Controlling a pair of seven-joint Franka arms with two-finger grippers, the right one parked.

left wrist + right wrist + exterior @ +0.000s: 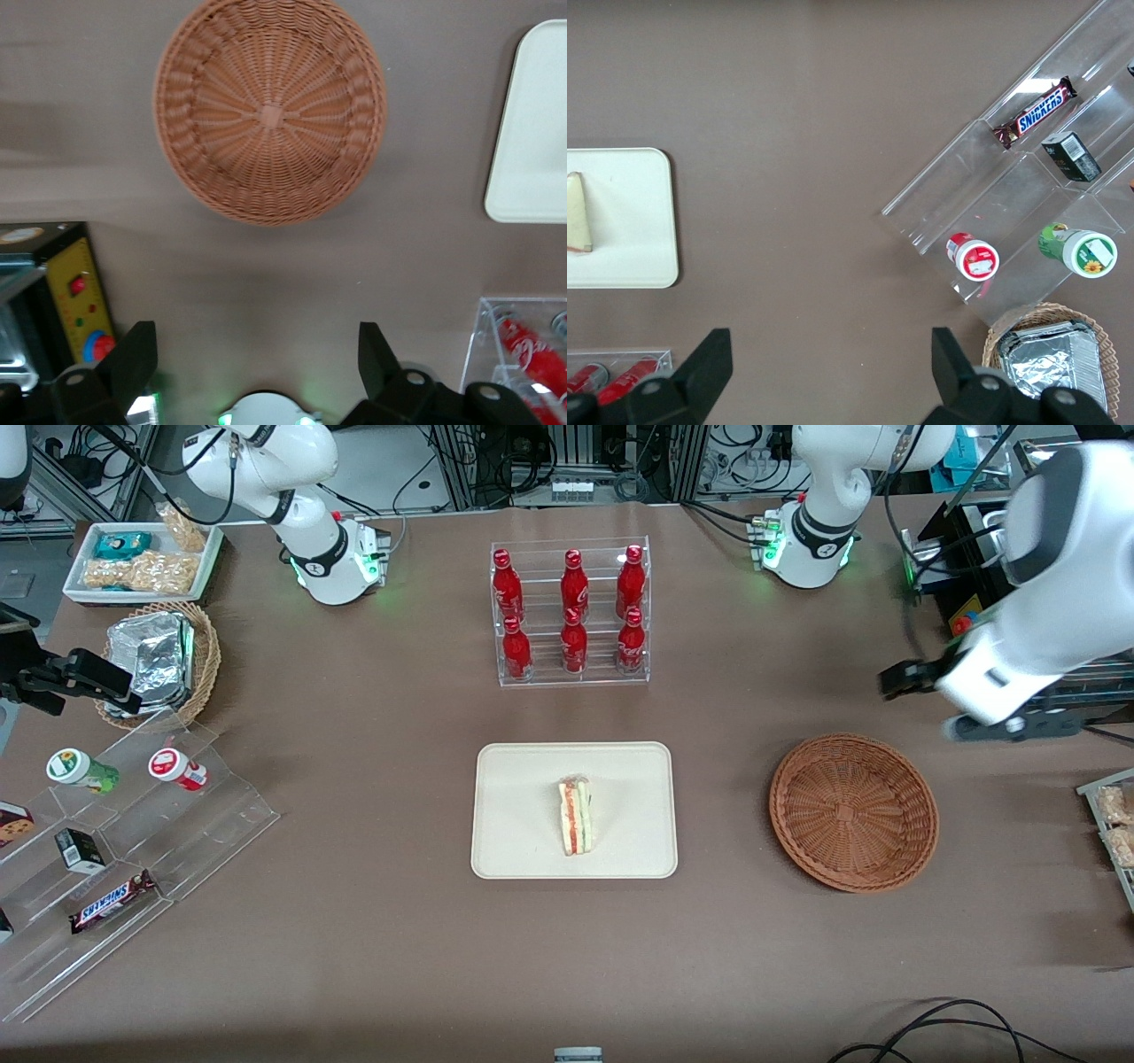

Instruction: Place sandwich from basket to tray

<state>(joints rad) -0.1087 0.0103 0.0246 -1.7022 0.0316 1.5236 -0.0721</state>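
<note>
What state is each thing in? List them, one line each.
sandwich: on the tray.
tray: flat on the table, holding the sandwich.
basket: empty, upright.
end effector: open, empty, raised above the table, nearer to the front camera than the basket.

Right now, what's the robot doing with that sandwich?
Nothing at the moment. The sandwich already lies on the tray, and the basket it came from is empty. The gripper hangs open above the table, holding nothing, nearer to the front camera than the basket. The job looks finished.
</note>
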